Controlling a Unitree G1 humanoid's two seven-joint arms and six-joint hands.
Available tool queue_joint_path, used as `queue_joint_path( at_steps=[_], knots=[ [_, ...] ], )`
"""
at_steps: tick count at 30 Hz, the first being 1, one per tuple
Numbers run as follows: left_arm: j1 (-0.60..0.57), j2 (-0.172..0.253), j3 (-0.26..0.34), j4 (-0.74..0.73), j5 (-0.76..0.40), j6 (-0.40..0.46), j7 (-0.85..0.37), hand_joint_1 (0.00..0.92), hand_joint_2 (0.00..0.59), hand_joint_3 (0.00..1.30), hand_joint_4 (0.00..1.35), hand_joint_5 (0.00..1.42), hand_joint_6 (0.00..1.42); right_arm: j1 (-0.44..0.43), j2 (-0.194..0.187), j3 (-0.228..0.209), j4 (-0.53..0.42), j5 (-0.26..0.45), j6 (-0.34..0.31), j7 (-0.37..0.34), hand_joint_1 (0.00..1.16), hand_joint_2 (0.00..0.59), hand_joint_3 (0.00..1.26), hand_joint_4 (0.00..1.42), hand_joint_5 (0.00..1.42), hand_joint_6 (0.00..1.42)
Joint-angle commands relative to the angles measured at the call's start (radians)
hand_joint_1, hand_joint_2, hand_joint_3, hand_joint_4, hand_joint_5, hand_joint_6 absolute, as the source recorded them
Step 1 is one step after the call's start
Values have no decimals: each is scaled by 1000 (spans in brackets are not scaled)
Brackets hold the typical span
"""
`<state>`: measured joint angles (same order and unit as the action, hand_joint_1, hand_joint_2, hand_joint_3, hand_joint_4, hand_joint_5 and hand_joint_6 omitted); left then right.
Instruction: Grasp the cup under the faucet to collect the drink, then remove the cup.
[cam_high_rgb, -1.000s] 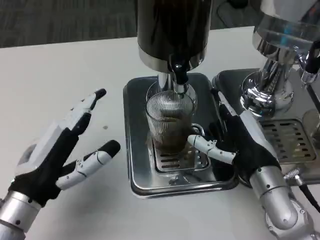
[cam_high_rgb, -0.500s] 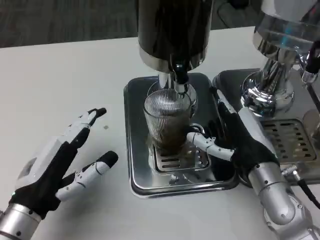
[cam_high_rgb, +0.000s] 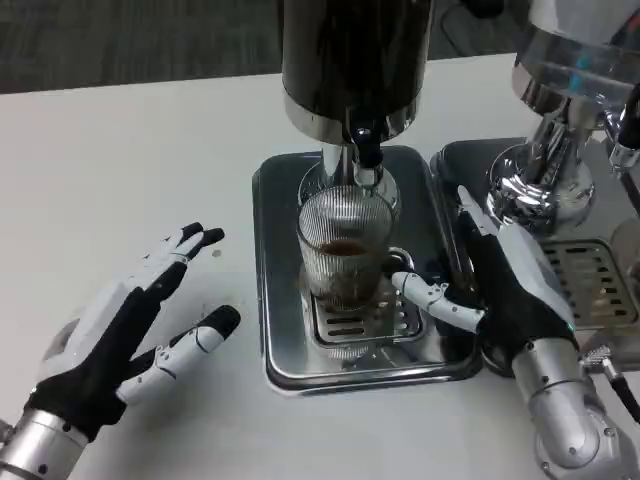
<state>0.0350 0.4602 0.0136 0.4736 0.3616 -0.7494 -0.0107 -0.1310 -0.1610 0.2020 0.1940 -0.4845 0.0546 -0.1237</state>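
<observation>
On the table (cam_high_rgb: 130, 140) a tray (cam_high_rgb: 275, 260) holds the cup (cam_high_rgb: 345, 262), part-filled beneath the faucet (cam_high_rgb: 366, 152): collecting under way. Left hand (cam_high_rgb: 125, 335) rests open, empty. Right hand (cam_high_rgb: 500, 285) spread beside the cup, not gripping; next, close fingers (cam_high_rgb: 425, 293) round it.

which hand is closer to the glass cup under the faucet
Right. The right hand sits beside the cup on the steel tray, thumb reaching its base. The left hand hovers above the table, apart from it.
</observation>
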Motion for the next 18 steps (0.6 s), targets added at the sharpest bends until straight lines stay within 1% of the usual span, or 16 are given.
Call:
queue_joint_path(
  at_steps=[1, 6, 9, 11, 15, 18],
  knots=[
    [0, 9, -13, 8, -9, 5, -5, 0, 173, 128, 0, 0, 0, -19, 9, -7, 14, 11, 28, -4, 523, 202, 0, 0, 0, 0],
    [2, 9, -12, 5, -13, 5, -1, 0, 173, 132, 0, 0, 0, -62, 8, 8, 42, 40, 7, 30, 523, 202, 0, 0, 0, 0],
    [2, 7, -11, 6, -16, 7, 1, 0, 173, 133, 0, 0, 0, -77, 2, 22, 42, 43, 4, 56, 523, 202, 0, 0, 0, 0],
    [1, 6, -11, 8, -17, 7, 1, 0, 173, 133, 0, 4, 0, -76, 6, 18, 54, 62, -11, 61, 524, 203, 0, 0, 0, 0],
    [-2, 5, -13, 15, -18, 9, 0, 0, 174, 139, 0, 8, 0, -66, 7, 20, 39, 65, -10, 53, 528, 205, 0, 0, 0, 0],
    [-4, 4, -14, 18, -19, 9, -2, 0, 174, 155, 0, 11, 0, -60, 0, 23, 36, 64, -13, 59, 530, 206, 0, 0, 0, 0]
  ],
)
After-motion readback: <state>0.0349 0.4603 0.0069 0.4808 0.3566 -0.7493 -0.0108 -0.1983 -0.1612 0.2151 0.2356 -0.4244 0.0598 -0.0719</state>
